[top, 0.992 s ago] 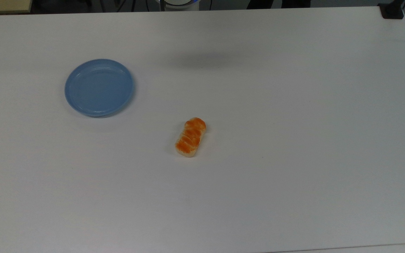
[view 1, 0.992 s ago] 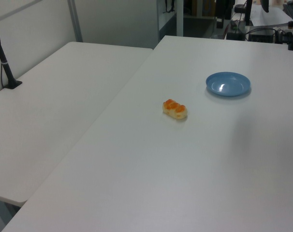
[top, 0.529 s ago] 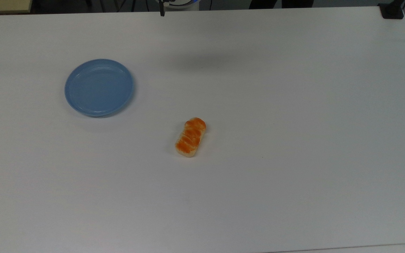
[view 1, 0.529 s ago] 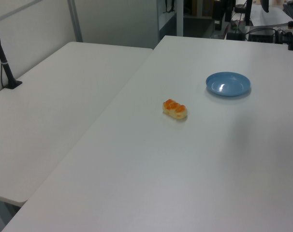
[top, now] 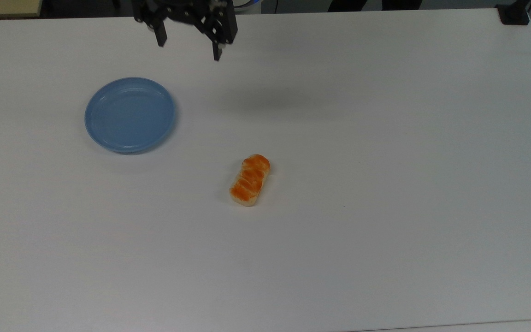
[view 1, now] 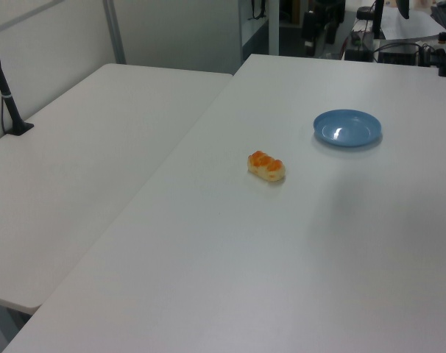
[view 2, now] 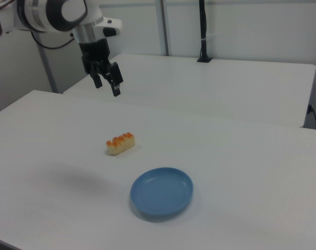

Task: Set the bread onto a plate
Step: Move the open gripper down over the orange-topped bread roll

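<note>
A broad white table [top: 385, 138] carried the whole scene, with a second table [view 1: 76, 162] butted against it in the left view. The arm [view 2: 53, 13] hung high above the surface, its gripper [top: 187, 48] near the top view's upper edge, fingers spread wide and holding nothing. The blue plate [top: 130, 114] sat bare toward the top view's left, below and a little left of the gripper. The bread [top: 250, 179] lay flat on the table, ridged top up, well apart from the plate and toward the top view's lower right of it, its long axis tilted slightly from the top view's vertical. The step in hand appeared to be the approach to the bread. Doing it well probably meant centring the open fingers over the middle of the loaf, turning the wrist so they would close across its short width, against the pale sides, and descending straight until the tips were just clear of the table before closing gently, since a glossy, rounded crust could slip from an off-centre grip.
</note>
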